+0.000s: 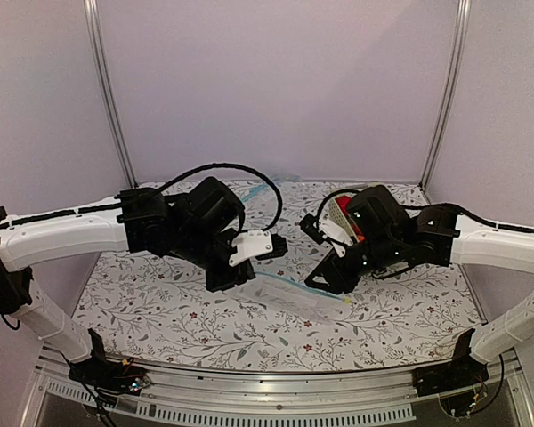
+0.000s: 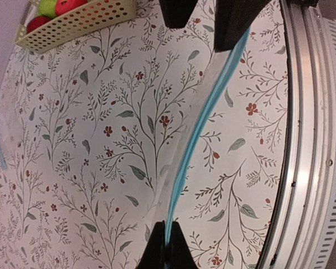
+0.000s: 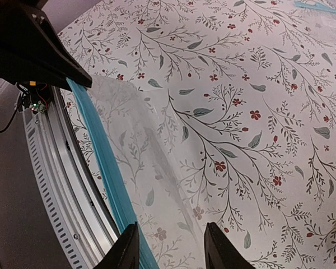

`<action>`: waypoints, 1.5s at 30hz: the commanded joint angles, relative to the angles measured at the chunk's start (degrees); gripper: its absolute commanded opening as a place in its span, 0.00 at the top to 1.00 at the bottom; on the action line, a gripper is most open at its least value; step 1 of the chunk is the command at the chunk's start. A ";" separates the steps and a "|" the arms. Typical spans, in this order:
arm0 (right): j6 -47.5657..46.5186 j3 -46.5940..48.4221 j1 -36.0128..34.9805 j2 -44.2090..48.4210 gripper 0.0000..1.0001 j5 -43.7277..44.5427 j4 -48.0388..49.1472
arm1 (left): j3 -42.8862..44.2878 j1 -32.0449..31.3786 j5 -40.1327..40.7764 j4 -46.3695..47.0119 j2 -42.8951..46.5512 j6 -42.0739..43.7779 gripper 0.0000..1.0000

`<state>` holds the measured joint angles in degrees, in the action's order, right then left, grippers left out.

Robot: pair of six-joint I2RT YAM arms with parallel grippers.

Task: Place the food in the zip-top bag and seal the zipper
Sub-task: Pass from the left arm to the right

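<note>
Since the zip-top bag has to be kept spread before anything can go in, both arms work at its mouth over the flowered bench. The bag is clear, flat and apparently empty, lying between the two arms near the front rail. A perforated cream basket stands close behind the right hand, toward the far side.

The left hand is pinched tight on one end of the zipper, probably to anchor it and pull the strip taut. The right hand sits at the other end, its jaws partly apart, with the blue strip beside one finger; it grips nothing yet.

The food, red pieces beside something green, rests in the basket, not yet bagged. I can read no brand, label or writing anywhere.
</note>
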<state>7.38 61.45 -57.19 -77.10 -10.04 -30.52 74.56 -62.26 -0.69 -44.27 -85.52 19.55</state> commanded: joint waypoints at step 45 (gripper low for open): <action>-0.69 -0.98 0.15 -1.18 0.64 -3.58 0.62 | 0.76 -1.02 0.51 -1.61 -0.49 1.36 1.00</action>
<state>7.03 61.25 -57.17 -77.34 -13.02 -30.33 74.56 -62.30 -0.58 -44.93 -85.54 20.14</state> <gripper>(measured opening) 0.365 0.007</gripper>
